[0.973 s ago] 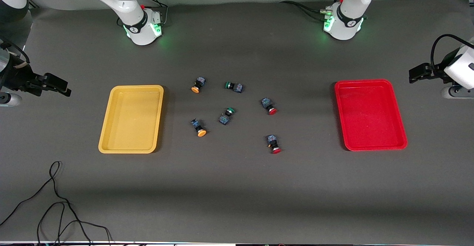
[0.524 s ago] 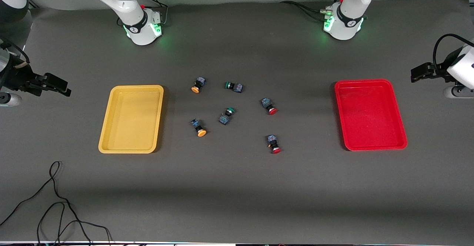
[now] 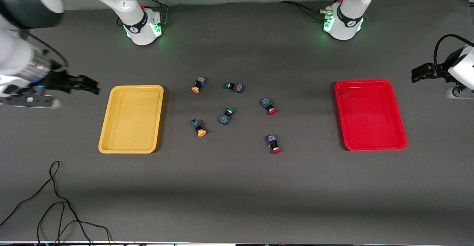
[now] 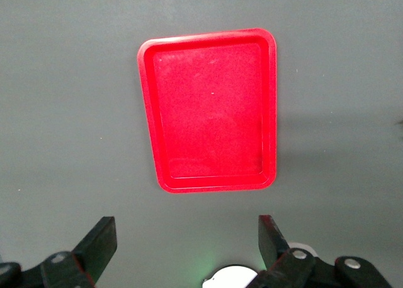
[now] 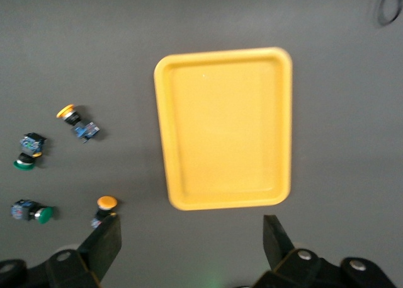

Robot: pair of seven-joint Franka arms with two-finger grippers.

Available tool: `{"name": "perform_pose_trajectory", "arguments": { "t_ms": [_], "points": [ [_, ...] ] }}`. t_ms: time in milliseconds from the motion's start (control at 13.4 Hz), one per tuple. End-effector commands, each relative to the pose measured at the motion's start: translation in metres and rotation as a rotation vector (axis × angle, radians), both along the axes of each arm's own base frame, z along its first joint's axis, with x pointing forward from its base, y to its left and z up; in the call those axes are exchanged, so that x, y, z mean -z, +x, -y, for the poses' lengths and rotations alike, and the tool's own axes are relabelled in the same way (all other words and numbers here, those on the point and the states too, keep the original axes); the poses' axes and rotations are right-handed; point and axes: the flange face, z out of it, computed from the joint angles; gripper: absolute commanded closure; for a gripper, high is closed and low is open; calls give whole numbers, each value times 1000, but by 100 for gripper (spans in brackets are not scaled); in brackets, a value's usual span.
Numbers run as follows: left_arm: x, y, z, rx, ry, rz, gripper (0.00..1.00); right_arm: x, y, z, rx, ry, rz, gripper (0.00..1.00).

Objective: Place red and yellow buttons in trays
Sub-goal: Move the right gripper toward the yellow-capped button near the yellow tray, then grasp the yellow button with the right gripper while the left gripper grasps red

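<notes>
The yellow tray (image 3: 131,120) lies toward the right arm's end of the table and the red tray (image 3: 370,114) toward the left arm's end; both hold nothing. Between them lie two yellow buttons (image 3: 196,88) (image 3: 201,132) and two red buttons (image 3: 271,110) (image 3: 276,150). My right gripper (image 3: 90,87) hangs open over the bare table beside the yellow tray (image 5: 223,130). In its wrist view the right gripper (image 5: 191,228) is empty, with a yellow button (image 5: 107,203) by one finger. My left gripper (image 3: 418,74) hangs open and empty beside the red tray (image 4: 211,111).
Two green-capped switches (image 3: 231,86) (image 3: 227,113) lie among the buttons. A black cable (image 3: 55,201) snakes over the table near the front camera at the right arm's end. The bases (image 3: 142,27) (image 3: 344,26) of two other arms stand along the edge farthest from that camera.
My right arm has swung in toward the yellow tray, its gripper now closer to the tray's edge. The left gripper has barely shifted. The buttons and trays have not moved.
</notes>
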Motion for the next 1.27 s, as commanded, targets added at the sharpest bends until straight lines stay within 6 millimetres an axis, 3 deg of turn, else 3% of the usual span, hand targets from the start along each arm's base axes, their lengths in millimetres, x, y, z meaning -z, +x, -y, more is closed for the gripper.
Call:
{"name": "perform_pose_trajectory", "arguments": {
  "t_ms": [0,150,299,449,524,674,824,1048,1198],
  "points": [
    [-2,4,-2,9,-13,-14,0,25,-48,-72,126,2,33,0],
    [-2,4,-2,9,-13,-14,0,53,-88,-147,207,1,68,0],
    [-1,5,-2,10,-14,-16,0,66,-118,-210,282,11,89,0],
    [1,4,-1,11,-14,-20,0,79,-144,-254,345,7,87,0],
    [-1,3,0,12,-15,-19,0,88,-157,-267,365,10,89,0],
    [-1,2,1,13,-16,-20,0,101,-169,-265,370,7,89,0],
    [2,2,14,28,-22,-21,0,115,-176,-261,366,-3,82,0],
    [26,10,53,60,-96,-51,0,144,-192,-256,352,-5,83,0],
    [39,19,89,53,-116,-48,0,176,-197,-251,357,9,97,0]
  ]
}}
